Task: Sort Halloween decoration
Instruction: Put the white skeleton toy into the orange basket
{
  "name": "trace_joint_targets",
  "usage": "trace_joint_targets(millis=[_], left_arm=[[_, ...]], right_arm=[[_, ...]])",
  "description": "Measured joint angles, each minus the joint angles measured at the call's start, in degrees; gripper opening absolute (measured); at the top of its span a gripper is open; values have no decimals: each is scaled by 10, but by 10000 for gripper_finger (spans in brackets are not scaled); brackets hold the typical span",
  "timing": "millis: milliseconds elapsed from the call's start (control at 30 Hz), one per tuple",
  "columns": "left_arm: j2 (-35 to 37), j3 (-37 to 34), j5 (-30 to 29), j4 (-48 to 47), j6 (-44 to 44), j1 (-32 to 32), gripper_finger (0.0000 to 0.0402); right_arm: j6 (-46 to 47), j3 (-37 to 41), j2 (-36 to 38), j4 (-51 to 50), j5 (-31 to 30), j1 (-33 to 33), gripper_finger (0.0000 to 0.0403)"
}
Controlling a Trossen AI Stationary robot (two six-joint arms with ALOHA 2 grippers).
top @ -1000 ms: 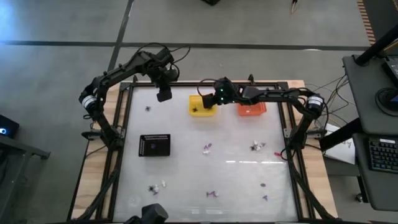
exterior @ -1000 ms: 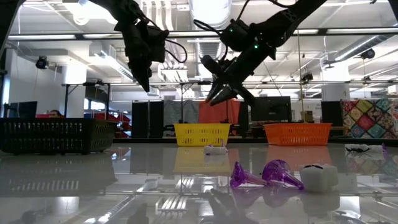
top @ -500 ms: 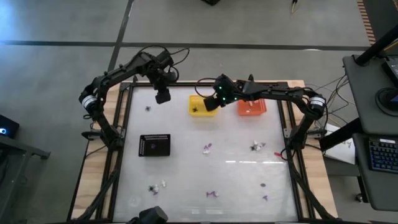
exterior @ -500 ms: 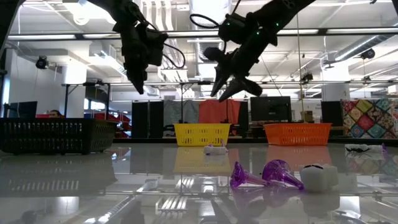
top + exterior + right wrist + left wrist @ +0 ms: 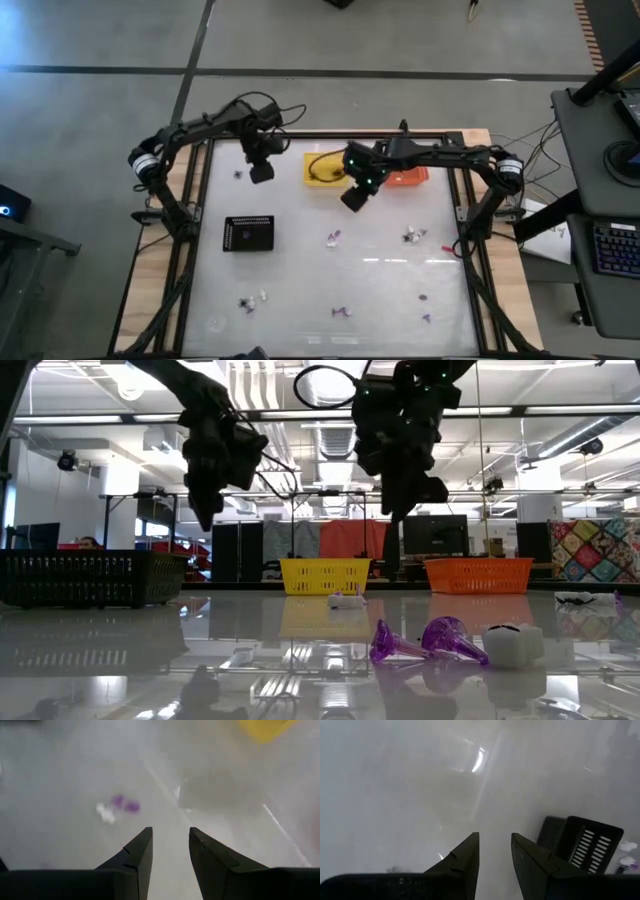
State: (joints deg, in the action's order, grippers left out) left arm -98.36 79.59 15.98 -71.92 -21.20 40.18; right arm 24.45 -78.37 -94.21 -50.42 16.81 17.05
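Note:
Tiny Halloween trinkets lie scattered on the white table: a black one [image 5: 238,174] at the far left, a purple and white pair [image 5: 332,238] in the middle, which also shows in the right wrist view [image 5: 120,806], and more near the front [image 5: 250,300] [image 5: 342,311] and at the right [image 5: 412,236]. My left gripper [image 5: 261,172] [image 5: 495,840] hangs open and empty above the table, beside the black trinket. My right gripper [image 5: 353,197] [image 5: 170,837] hangs open and empty above the table, just in front of the yellow basket [image 5: 325,168].
An orange basket [image 5: 405,177] stands right of the yellow one at the far edge. A black rectangular tray [image 5: 248,233] sits at the left middle and shows in the left wrist view [image 5: 585,845]. Purple cones and a white piece [image 5: 440,642] lie near the front.
My right gripper has left the place above the yellow basket, gone toward the table's near edge and turned its fingers downward over the bare table. My left gripper has gone a little toward the near edge and down.

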Motion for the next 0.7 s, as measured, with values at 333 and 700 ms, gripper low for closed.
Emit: trace_joint_targets(millis=[333, 700], left_arm=[[8, -12, 0, -47, 55, -63, 95], [111, -108, 1, -52, 193, -191, 95]], right_arm=[[-66, 30, 0, -68, 2, -52, 115], [-65, 45, 0, -67, 2, -112, 111]])
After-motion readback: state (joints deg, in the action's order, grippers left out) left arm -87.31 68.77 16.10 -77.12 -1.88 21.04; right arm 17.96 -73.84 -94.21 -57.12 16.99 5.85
